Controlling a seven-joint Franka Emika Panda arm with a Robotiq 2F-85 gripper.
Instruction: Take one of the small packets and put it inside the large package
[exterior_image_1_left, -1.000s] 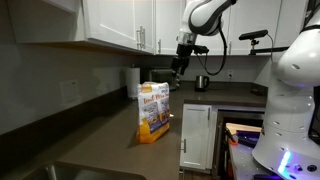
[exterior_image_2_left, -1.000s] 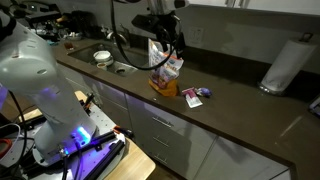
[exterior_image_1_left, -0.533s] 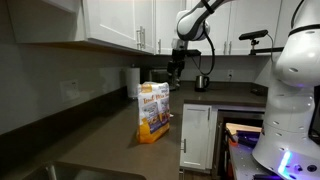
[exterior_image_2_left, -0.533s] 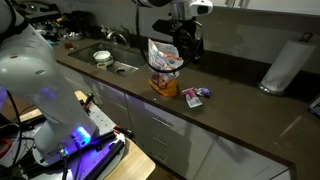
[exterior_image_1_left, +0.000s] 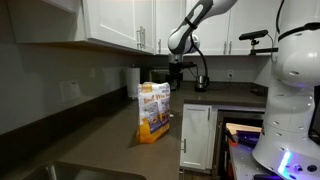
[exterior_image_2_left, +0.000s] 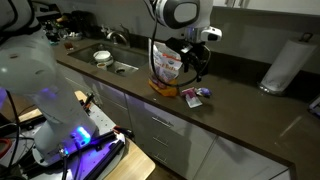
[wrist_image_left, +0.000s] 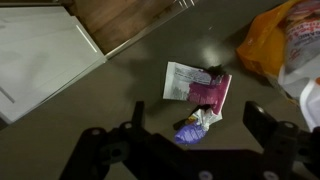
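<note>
The large package, a tall orange-yellow snack bag (exterior_image_1_left: 152, 110), stands upright on the dark counter; it also shows in the other exterior view (exterior_image_2_left: 167, 66) and at the top right of the wrist view (wrist_image_left: 268, 45). A small reddish-pink packet (wrist_image_left: 210, 93) lies flat on the counter beside a purple wrapper (wrist_image_left: 190, 131). This little pile lies just beside the bag in an exterior view (exterior_image_2_left: 196, 95). My gripper (wrist_image_left: 183, 135) is open and empty. It hangs above the pile (exterior_image_2_left: 197, 76), next to the bag.
A white paper roll (exterior_image_2_left: 284, 65) stands further along the counter. A sink (exterior_image_2_left: 122, 67) and a bowl (exterior_image_2_left: 102, 57) are on the bag's other side. A kettle (exterior_image_1_left: 201, 82) stands by the wall. White cabinet fronts (wrist_image_left: 40, 55) lie below the counter edge.
My gripper has moved from above the bag's top sideways and down to above the small packets. The bag and the packets have not moved.
</note>
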